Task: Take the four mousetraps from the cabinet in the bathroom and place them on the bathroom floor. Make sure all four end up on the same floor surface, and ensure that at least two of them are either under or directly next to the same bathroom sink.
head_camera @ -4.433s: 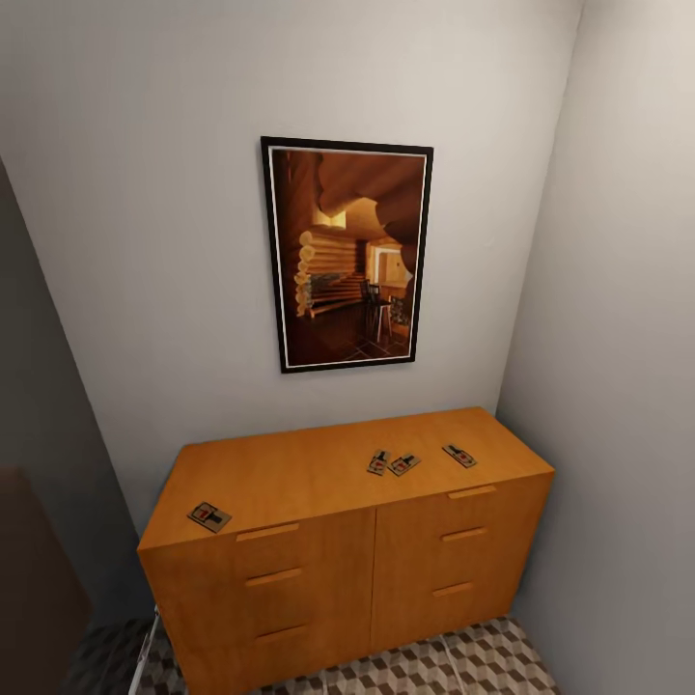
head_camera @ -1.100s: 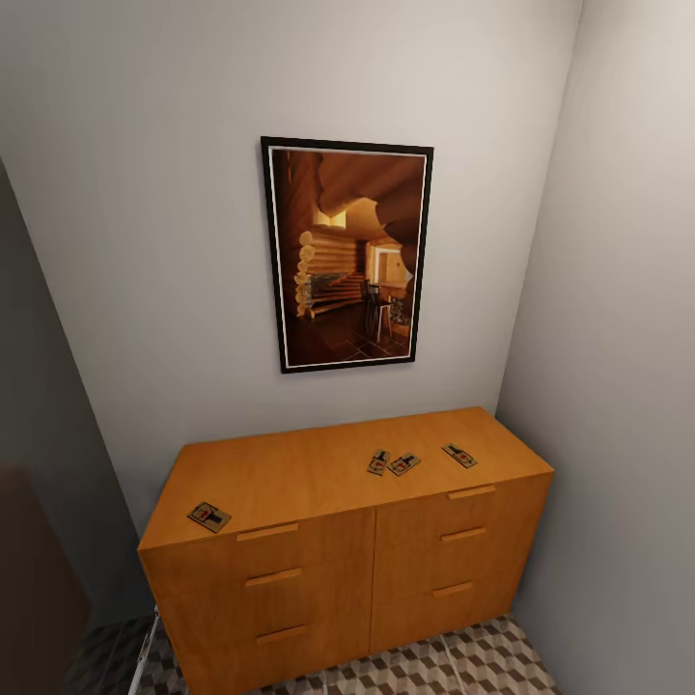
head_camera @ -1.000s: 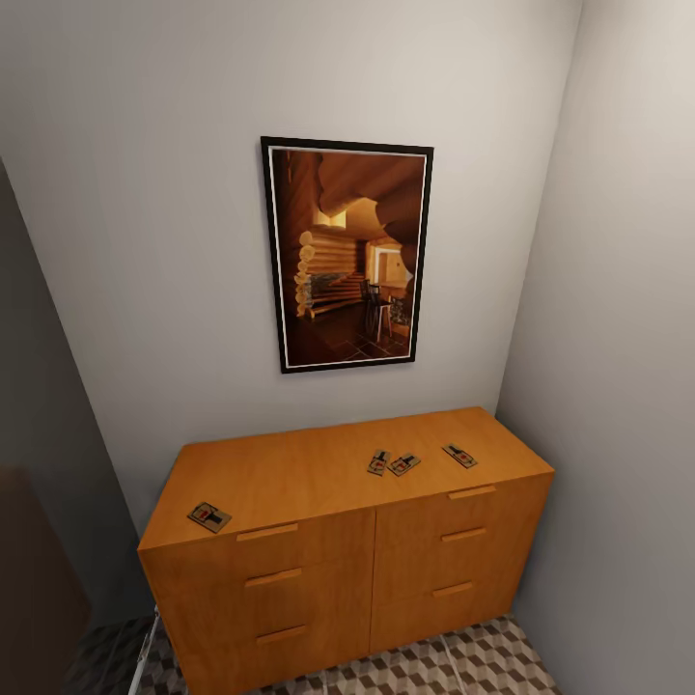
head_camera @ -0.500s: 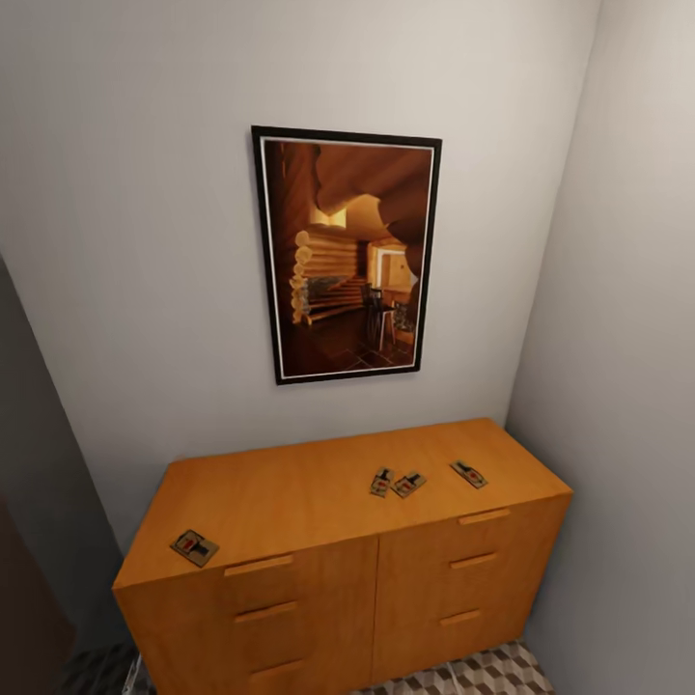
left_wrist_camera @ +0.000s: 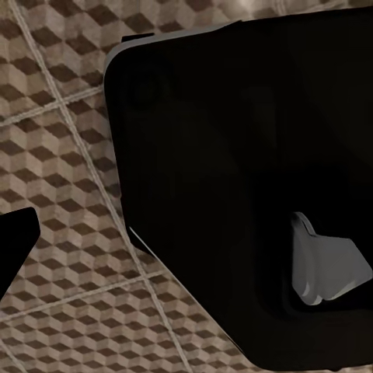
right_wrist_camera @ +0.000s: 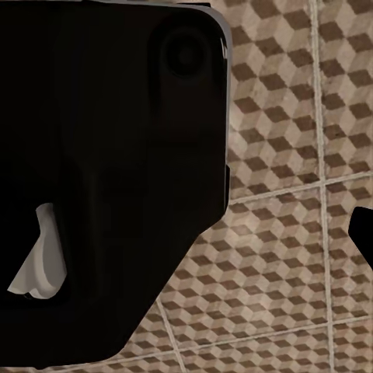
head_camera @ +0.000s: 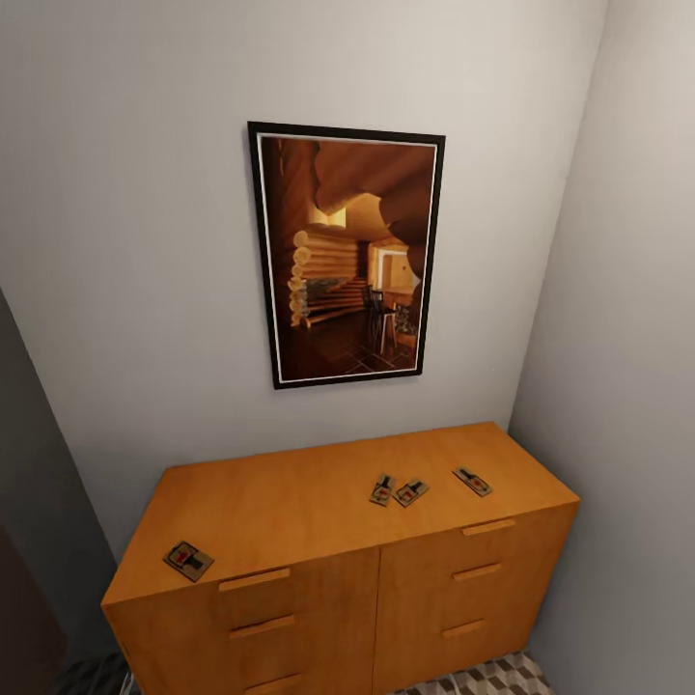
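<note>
The orange-brown cabinet (head_camera: 290, 507) stands against the wall ahead in the head view. Several mousetraps lie flat on its top: one near the front left corner (head_camera: 188, 560), two touching side by side right of centre (head_camera: 383, 489) (head_camera: 410, 492), and one further right (head_camera: 472, 481). The cube-patterned bathroom floor (head_camera: 483, 676) shows below the cabinet. In the wrist views each gripper hangs low over the floor tiles (left_wrist_camera: 62, 155) (right_wrist_camera: 295, 116). One dark fingertip (left_wrist_camera: 15, 241) of the left gripper (left_wrist_camera: 186, 256) and one fingertip (right_wrist_camera: 364, 233) of the right gripper (right_wrist_camera: 186, 241) sit at the picture edges, spread wide, holding nothing. The bathroom sink is out of view.
A framed picture (head_camera: 347, 253) of a log cabin interior hangs above the cabinet. A grey wall (head_camera: 627, 386) closes the right side, tight against the cabinet's end. A darker panel (head_camera: 29, 502) stands on the left. My black base (left_wrist_camera: 249, 155) (right_wrist_camera: 101, 155) looms in both wrist views.
The whole head view has shifted: the cabinet and picture now look larger and nearer, with less floor showing. The mousetraps lie where they were on the cabinet top.
</note>
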Controlling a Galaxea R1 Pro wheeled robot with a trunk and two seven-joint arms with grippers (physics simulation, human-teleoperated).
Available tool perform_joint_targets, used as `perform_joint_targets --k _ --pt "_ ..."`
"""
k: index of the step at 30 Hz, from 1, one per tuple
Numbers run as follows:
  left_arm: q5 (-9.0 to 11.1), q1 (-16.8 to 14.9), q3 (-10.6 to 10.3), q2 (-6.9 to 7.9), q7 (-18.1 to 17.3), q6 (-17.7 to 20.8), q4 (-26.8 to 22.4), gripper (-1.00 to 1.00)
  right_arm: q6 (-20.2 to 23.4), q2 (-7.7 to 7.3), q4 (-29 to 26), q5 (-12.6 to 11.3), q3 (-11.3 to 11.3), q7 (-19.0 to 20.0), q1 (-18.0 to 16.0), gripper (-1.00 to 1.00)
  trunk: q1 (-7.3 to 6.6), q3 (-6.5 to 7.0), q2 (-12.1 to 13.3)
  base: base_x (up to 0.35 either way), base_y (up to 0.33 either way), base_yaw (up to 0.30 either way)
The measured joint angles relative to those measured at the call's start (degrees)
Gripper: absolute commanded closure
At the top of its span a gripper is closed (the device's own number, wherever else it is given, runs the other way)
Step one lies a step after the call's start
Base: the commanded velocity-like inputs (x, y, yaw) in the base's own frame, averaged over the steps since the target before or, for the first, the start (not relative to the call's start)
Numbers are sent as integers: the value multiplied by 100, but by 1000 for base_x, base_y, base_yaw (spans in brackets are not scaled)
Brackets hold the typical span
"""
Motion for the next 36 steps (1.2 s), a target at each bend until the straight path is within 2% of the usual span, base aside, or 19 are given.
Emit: perform_joint_targets --k 36 --pt "33 0 36 15 -16 4 27 -100 -44 -13 -1 39 23 0 -2 -100 0 0 0 1 0 0"
